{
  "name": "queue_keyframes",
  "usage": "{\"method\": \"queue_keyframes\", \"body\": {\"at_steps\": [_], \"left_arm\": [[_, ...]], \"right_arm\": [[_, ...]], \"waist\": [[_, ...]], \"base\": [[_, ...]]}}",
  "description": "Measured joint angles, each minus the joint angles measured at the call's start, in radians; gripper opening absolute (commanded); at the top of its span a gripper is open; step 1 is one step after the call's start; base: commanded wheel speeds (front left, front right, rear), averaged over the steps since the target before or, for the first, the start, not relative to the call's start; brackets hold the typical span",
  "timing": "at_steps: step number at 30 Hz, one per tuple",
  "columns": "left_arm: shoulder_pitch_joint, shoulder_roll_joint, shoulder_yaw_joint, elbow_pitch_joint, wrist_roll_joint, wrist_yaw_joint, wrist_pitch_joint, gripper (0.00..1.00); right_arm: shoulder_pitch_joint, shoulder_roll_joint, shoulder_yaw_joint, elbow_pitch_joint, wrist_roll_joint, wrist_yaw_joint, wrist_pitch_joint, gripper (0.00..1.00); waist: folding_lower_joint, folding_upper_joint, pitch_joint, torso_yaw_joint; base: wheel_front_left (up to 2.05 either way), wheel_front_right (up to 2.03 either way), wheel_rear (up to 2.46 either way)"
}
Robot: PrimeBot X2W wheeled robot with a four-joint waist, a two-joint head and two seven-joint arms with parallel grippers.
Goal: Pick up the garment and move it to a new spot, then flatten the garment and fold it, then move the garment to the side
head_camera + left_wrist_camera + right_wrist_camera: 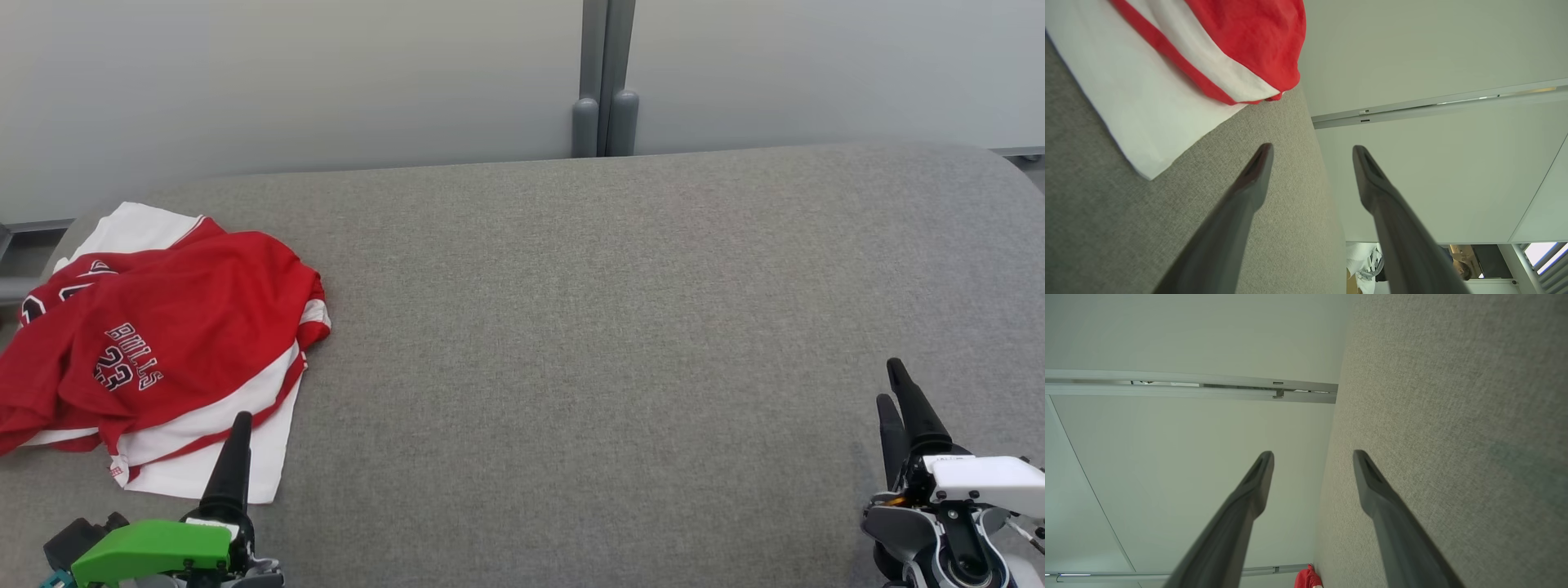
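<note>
Red & white Bulls jersey (163, 343) is lying bunched up at the left end of the grey surface (612, 327), w/ its white corner just beside the left claw (1312, 146). Both claws are spread wide w/ nothing in them. The right claw (890, 380) is over at the lower right, well apart from the jersey.

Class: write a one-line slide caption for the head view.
Crumpled red-and-white jersey lies left on grey surface; left gripper, right gripper open.
</note>
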Motion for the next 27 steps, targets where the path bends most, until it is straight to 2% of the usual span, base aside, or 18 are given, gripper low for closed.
{"method": "queue_keyframes", "body": {"at_steps": [16,27], "left_arm": [[-0.015,0.020,-0.035,-0.074,0.267,0.038,-0.053,1.00],[-0.015,0.035,-0.077,-0.117,0.463,0.075,-0.090,1.00]], "right_arm": [[0.000,-0.012,0.033,-0.088,-0.281,-0.011,-0.049,1.00],[0.000,-0.023,0.081,-0.124,-0.476,-0.033,-0.083,1.00]], "waist": [[0.0000,0.0000,0.001,0.001],[0.0000,0.0000,0.005,0.001]], "base": [[0.00,0.00,0.00],[0.00,0.00,0.00]]}}
